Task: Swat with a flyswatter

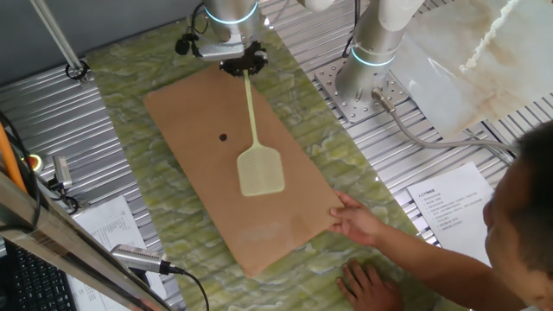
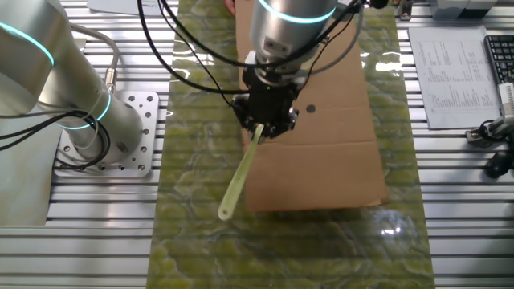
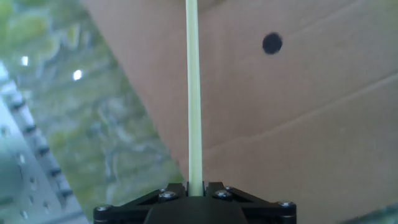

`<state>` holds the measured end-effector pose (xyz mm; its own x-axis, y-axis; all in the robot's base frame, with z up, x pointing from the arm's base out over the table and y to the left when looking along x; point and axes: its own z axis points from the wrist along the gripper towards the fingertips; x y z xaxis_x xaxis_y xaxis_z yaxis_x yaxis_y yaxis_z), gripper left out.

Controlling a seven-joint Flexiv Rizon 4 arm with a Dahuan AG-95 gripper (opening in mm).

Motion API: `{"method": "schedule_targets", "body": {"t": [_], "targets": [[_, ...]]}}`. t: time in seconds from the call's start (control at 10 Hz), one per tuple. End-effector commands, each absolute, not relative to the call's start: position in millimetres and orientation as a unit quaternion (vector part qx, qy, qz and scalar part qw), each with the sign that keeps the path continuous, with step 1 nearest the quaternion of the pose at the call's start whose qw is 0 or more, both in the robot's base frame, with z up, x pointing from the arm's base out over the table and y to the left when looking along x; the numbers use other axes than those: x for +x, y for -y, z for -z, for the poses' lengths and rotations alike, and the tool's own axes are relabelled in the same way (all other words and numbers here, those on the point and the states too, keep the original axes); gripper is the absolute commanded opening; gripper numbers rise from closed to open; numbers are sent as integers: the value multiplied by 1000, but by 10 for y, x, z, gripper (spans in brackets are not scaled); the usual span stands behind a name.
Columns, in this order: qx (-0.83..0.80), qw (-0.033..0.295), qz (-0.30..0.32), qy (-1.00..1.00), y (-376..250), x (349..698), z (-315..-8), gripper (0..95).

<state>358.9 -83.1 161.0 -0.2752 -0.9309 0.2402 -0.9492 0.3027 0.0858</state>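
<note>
The pale yellow-green flyswatter (image 1: 261, 171) stretches from my gripper (image 1: 244, 62) out over the brown board (image 1: 190, 112). Its flat mesh head sits low at the board's middle, just right of a small black dot (image 1: 223, 136); whether it touches the board I cannot tell. In the hand view my gripper (image 3: 194, 186) is shut on the thin handle (image 3: 193, 93), with the dot (image 3: 272, 43) off to the upper right. From the other fixed view, the handle's tail end (image 2: 234, 189) sticks out behind the gripper (image 2: 265, 120), past the board's (image 2: 337, 160) edge.
A person's hand (image 1: 359, 220) rests on the board's near right edge, with the other hand (image 1: 371, 285) on the green marbled mat (image 1: 346, 155). A second arm's base (image 1: 371, 52) stands at the back right. Papers (image 1: 449, 203) lie to the right.
</note>
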Motion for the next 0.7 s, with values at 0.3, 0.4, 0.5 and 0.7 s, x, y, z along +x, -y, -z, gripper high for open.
{"method": "schedule_targets", "body": {"t": [0.3, 0.4, 0.5, 0.7], "targets": [[529, 110, -25, 841, 359, 3756, -1552, 0], [522, 109, -24, 845, 208, 3781, -1587, 0], [520, 111, -29, 846, 59, 3794, -1616, 0], [499, 104, -22, 860, -147, 3796, -1660, 0]]}}
